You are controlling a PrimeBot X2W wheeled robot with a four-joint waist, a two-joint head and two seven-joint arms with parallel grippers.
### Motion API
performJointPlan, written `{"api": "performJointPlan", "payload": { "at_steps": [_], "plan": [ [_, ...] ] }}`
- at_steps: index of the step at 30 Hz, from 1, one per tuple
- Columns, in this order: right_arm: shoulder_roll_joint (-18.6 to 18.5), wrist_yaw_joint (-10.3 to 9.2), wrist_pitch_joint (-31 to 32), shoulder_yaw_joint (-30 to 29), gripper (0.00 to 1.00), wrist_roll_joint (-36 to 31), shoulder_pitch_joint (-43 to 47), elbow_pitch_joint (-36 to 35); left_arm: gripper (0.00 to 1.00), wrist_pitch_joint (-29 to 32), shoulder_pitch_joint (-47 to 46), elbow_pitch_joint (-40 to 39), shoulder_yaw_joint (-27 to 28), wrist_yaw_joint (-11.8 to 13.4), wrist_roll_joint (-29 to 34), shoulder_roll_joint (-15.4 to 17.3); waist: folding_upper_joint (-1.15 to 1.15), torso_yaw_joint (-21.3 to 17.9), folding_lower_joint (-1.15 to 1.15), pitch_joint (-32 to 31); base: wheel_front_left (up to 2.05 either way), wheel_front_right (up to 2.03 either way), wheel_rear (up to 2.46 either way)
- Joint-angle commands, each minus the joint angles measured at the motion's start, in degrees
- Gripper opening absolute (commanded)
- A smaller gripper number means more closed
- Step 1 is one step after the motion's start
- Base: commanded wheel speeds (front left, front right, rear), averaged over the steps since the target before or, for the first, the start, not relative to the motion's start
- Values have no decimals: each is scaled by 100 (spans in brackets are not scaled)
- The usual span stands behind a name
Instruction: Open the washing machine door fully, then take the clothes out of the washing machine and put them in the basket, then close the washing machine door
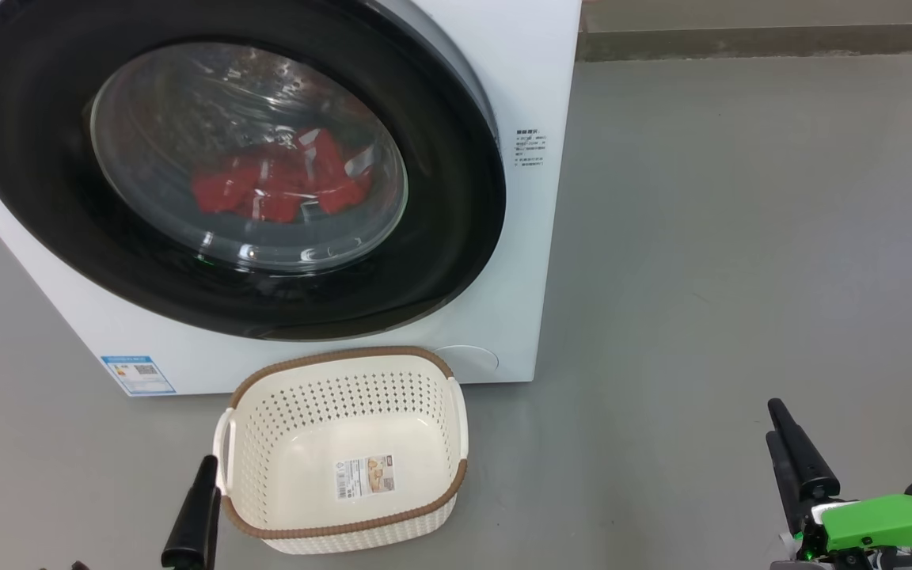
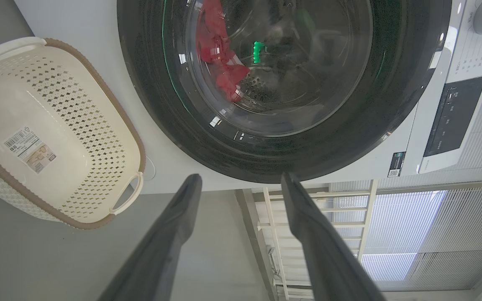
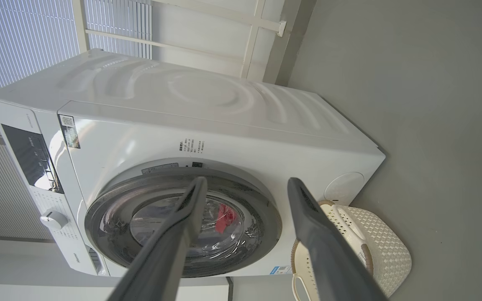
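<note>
Left end effector and right end effector are gaping open. Head view is showing the basket's label; right wrist view, the washer's top.

Nothing here is sharp enough for me to read. On the white front of the washing machine, just right of the washing machine door, stands a small block of dark print. A blue label with a square code sits at the lower left corner. A paper label with a barcode lies in the basket. The dark control panel carries pale markings, with a code sticker beside it.
</note>
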Motion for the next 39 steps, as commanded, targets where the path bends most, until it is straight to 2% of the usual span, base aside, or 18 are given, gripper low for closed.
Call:
{"api": "performJointPlan", "payload": {
  "at_steps": [1,13,39],
  "plan": [
    [-123,0,-55,43,100,-122,-104,-135,100,-50,-33,-203,33,-11,156,82,0,1,-1,-1,0,0,0],
    [-179,1,-258,184,100,-924,-104,-46,100,-252,24,-271,-5,1,1211,91,0,8,-1,3,0,0,0],
    [-288,1,-679,458,100,-2762,-76,2,100,-673,156,-608,-240,348,3304,110,0,20,-1,26,0,0,0]
  ]
}}
